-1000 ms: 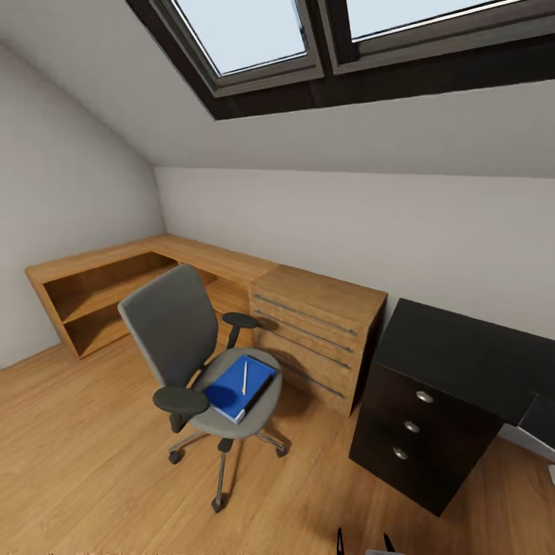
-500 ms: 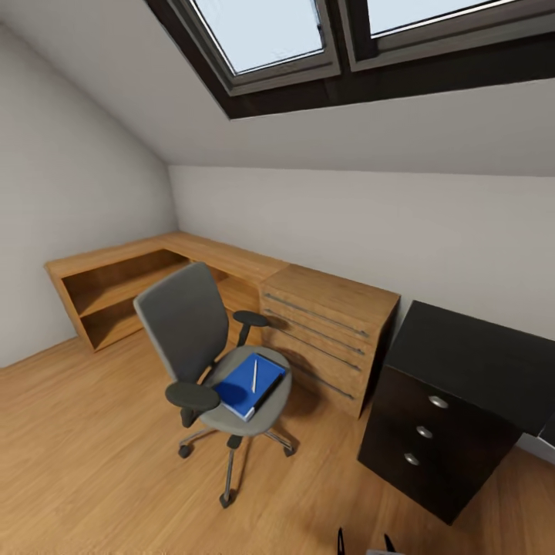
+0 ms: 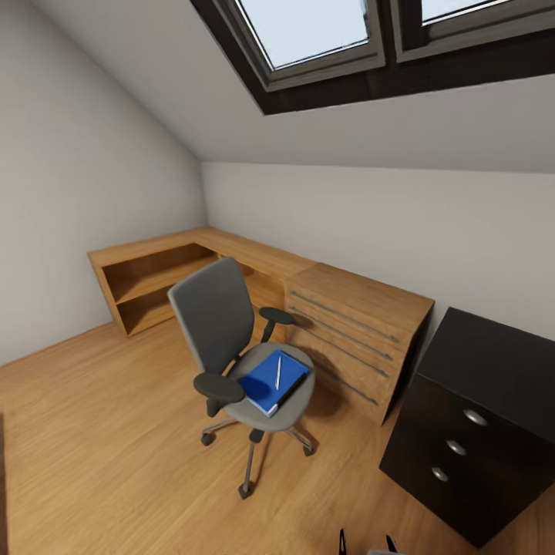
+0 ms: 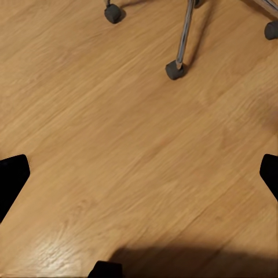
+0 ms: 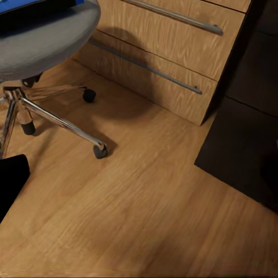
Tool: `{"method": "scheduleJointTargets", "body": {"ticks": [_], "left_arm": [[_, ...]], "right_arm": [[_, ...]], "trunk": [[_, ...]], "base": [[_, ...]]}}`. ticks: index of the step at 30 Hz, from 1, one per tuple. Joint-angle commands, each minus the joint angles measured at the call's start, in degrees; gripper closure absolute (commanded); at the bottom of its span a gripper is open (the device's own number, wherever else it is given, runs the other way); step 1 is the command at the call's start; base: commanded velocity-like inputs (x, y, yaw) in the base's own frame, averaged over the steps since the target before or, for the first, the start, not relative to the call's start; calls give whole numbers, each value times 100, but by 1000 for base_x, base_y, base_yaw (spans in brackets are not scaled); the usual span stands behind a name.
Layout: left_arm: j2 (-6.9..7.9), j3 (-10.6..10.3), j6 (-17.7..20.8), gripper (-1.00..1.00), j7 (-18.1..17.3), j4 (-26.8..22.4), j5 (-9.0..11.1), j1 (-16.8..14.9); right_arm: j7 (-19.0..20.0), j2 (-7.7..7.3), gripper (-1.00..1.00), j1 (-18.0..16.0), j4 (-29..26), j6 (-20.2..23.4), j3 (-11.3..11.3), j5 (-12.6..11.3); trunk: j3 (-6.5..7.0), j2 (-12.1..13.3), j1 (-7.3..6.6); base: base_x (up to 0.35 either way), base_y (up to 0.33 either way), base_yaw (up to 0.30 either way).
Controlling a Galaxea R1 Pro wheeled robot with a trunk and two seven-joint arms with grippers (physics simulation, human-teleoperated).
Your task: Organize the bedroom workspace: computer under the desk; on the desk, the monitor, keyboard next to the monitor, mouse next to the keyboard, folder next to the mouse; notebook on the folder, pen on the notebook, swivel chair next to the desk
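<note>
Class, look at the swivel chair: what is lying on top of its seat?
On the swivel chair lies a blue folder with a pen on top. The seat under the folder is covered; no separate notebook can be made out.

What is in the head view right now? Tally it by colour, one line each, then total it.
Blue: 1, the folder
Grey: 1, the swivel chair
Pale: 1, the pen
Black: 1, the desk with its drawer unit
Light wood: 2, the drawer cabinet and the corner shelf unit
Total: 6
</note>
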Motion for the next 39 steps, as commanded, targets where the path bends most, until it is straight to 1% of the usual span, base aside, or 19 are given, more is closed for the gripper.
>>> {"method": "scheduleJointTargets", "body": {"ticks": [1,7,18,39], "left_arm": [[4,-32,-32,-100,27,-4,46,-4],[6,-32,-32,-100,27,-4,46,-4],[11,-30,-32,-100,27,-4,55,-4],[12,-14,-24,-100,27,-4,55,-4]], "right_arm": [[-60,0,-100,-5,9,15,41,27],[-60,-1,-100,-5,4,73,39,21],[-43,6,-100,-5,2,38,55,29],[-51,6,-100,-5,5,30,56,43]], "trunk": [[-10,-3,0],[-46,-3,0],[-55,-3,0],[-55,-3,0]], "base": [[0,0,221],[0,0,213],[0,0,20],[0,0,270]]}}
